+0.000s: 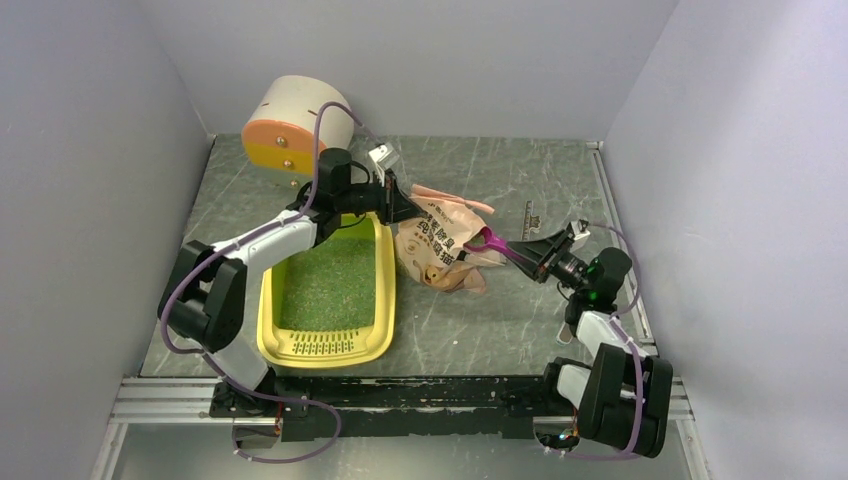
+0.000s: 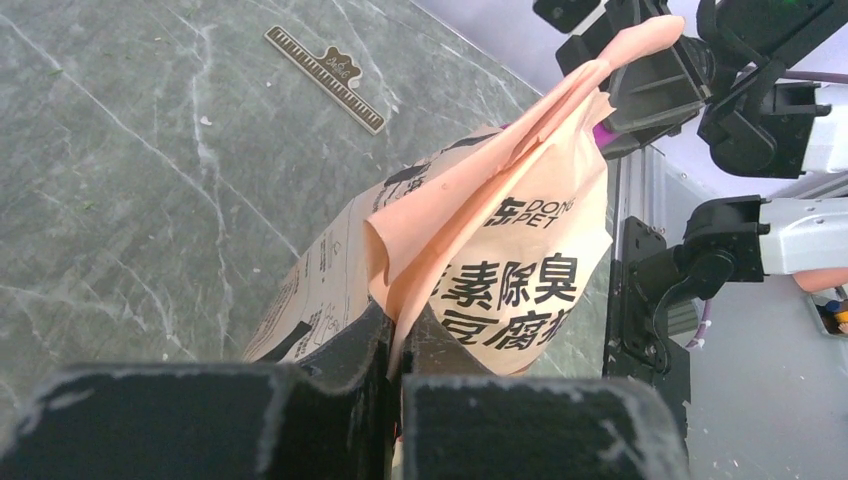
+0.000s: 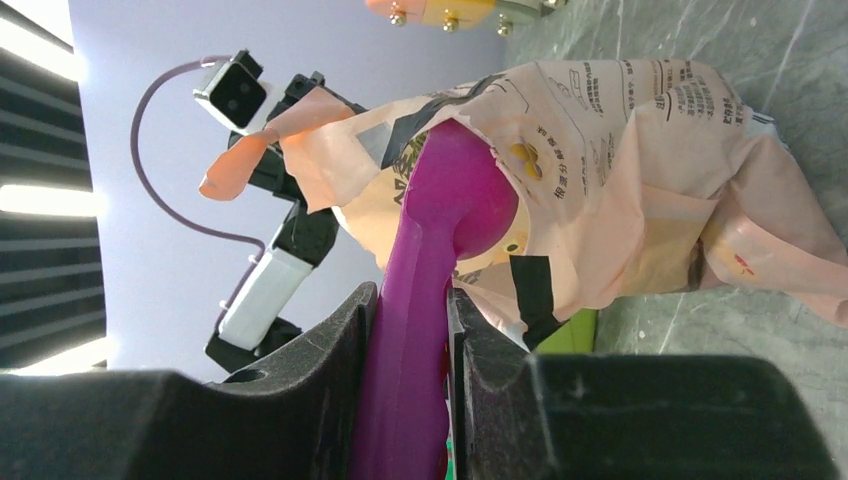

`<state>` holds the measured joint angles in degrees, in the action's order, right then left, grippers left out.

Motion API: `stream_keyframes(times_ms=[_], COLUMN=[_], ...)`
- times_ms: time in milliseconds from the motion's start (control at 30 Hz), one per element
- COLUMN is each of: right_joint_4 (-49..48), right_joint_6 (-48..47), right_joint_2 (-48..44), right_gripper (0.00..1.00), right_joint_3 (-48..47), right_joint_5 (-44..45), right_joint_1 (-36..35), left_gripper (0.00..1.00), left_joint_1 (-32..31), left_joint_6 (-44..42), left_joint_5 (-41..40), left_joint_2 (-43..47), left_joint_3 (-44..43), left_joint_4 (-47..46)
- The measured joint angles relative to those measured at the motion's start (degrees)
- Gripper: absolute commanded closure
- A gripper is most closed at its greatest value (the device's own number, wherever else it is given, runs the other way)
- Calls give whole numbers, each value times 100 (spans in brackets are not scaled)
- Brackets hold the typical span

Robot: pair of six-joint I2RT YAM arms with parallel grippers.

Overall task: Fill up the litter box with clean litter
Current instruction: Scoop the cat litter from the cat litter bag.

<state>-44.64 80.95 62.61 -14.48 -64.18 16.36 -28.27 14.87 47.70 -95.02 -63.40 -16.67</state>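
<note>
The left claw (image 2: pixel 396 345) pinches the bag (image 2: pixel 520 280) flap; right claw (image 3: pixel 408 320) clamps scoop (image 3: pixel 455 200) handle; litter box (image 1: pixel 268 300), holding litter (image 1: pixel 330 285), at bag's 9 o'clock.

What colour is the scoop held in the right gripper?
Magenta, a solid pinkish purple all over. The scoop shows best in the right wrist view.

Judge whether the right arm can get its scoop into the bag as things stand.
Probably yes: the left gripper pinches the top edge of the bag, holding it up, and the scoop in the right gripper has its bowl at the mouth.
</note>
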Motion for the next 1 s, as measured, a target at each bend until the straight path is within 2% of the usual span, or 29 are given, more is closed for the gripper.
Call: stream_keyframes(times_ms=[200,333,433,533,600,1000], right_joint_4=[-960,-1054,-90,1665,2380,3960], right_joint_6=[627,682,79,-1058,-1637,-2643], right_joint_2=[227,225,87,-216,-393,-409], right_gripper=[100,100,100,100,100,100], right_joint_3=[225,297,46,-627,-1019,-1121], right_joint_5=[-63,-223,-181,-96,-31,-120], right_joint_1=[-219,107,-101,-223,-105,164], left_gripper=[95,95,95,95,95,95], left_joint_1=[9,9,9,9,9,9], left_joint_6=[133,214,212,208,199,-59], left_joint_5=[-90,-142,-210,-256,-284,-658], left_joint_2=[85,85,94,111,127,280], left_joint_3=[153,155,155,155,155,98], left_joint_4=[-153,-170,-149,-107,-94,439])
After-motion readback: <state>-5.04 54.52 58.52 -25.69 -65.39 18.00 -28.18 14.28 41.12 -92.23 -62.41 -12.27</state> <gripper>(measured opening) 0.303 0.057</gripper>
